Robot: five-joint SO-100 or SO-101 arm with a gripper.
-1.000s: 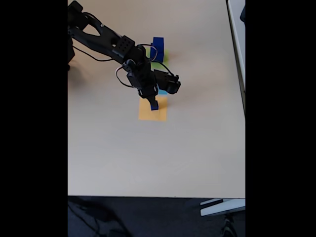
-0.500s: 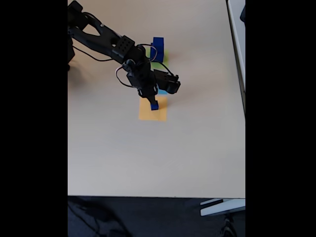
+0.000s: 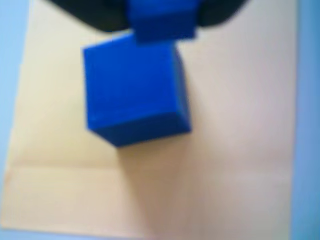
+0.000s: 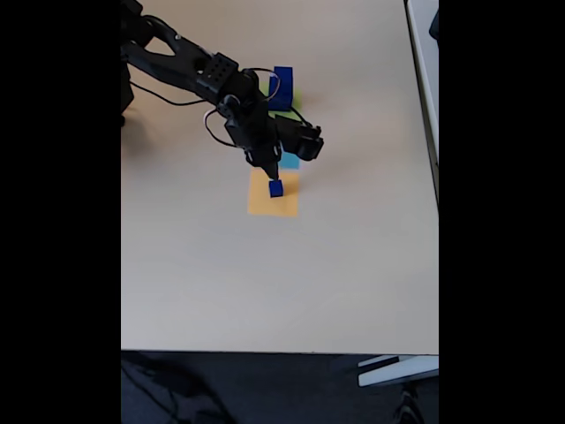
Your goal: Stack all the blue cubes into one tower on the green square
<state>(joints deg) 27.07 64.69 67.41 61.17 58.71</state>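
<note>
A small blue cube rests on the orange square. My gripper hangs just above and up-left of it in the fixed view, apart from it. In the wrist view a smaller blue block shape sits at the top edge against the dark gripper body. It is a cube held between my fingers. Farther back stands a tower of blue cubes on the green square, which the arm partly hides.
A light-blue square lies between the orange and green squares, right beside the gripper's motor. The arm reaches in from the upper left of the beige table. The table's front edge borders dark floor.
The gripper has risen and drawn back toward the upper left. The small cube it was down around is now held in its fingers; another stays in place on the orange square.
</note>
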